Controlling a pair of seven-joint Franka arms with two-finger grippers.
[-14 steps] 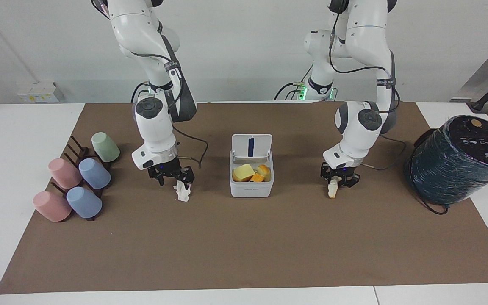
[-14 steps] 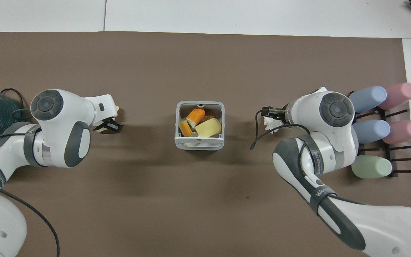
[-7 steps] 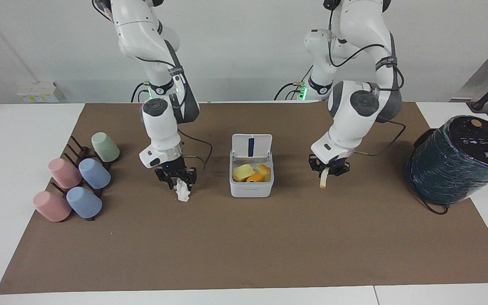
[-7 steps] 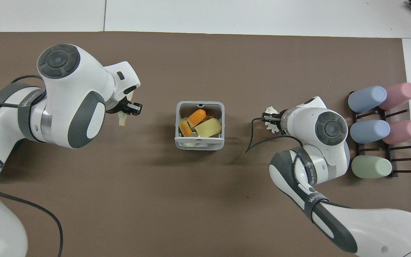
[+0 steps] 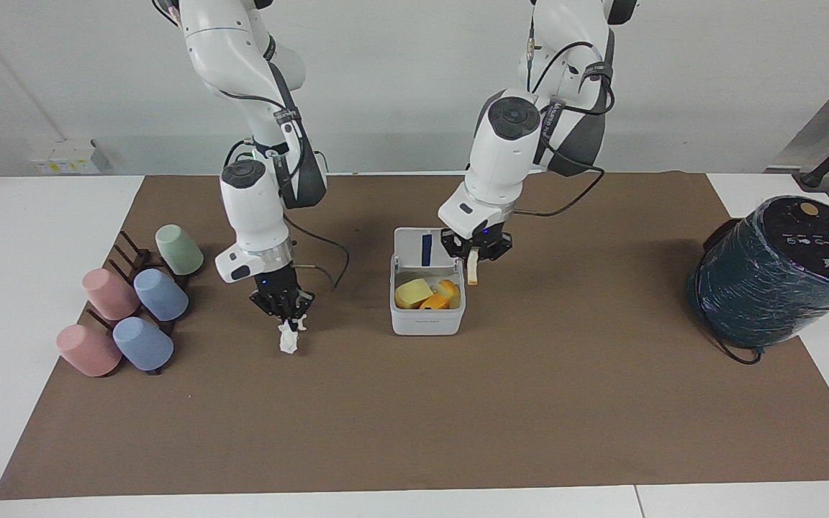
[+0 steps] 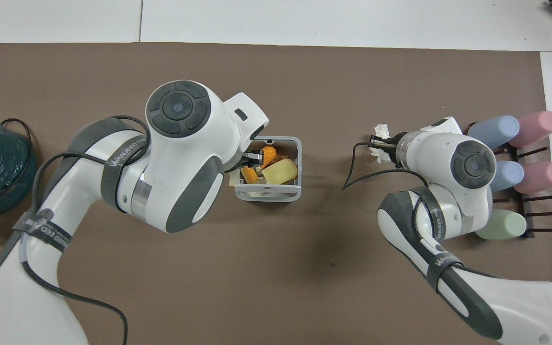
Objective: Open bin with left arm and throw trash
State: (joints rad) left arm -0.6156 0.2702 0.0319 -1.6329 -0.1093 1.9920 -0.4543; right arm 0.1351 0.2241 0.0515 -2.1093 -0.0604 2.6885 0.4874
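Drop step: left gripper [image 5: 473, 260] pinches the pale wedge [image 5: 471, 272] over the open bin's [image 5: 427, 321] rim. Next: shift inward, release. Right gripper [image 5: 286, 313] clamps tissue wad [image 5: 288, 339] just above mat, well off bin.

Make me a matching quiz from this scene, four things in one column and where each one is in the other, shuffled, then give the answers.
Things
1. crumpled white tissue wad
2. pale bread-like wedge
3. yellow chunk
4. pale green plastic cup

Places
A. lying in the small white square bin
B. on the dark rack, toward the right arm's end of the table
C. held by the left gripper at the bin's rim
D. held by the right gripper over the brown mat

Pairs: 1-D, 2-C, 3-A, 4-B
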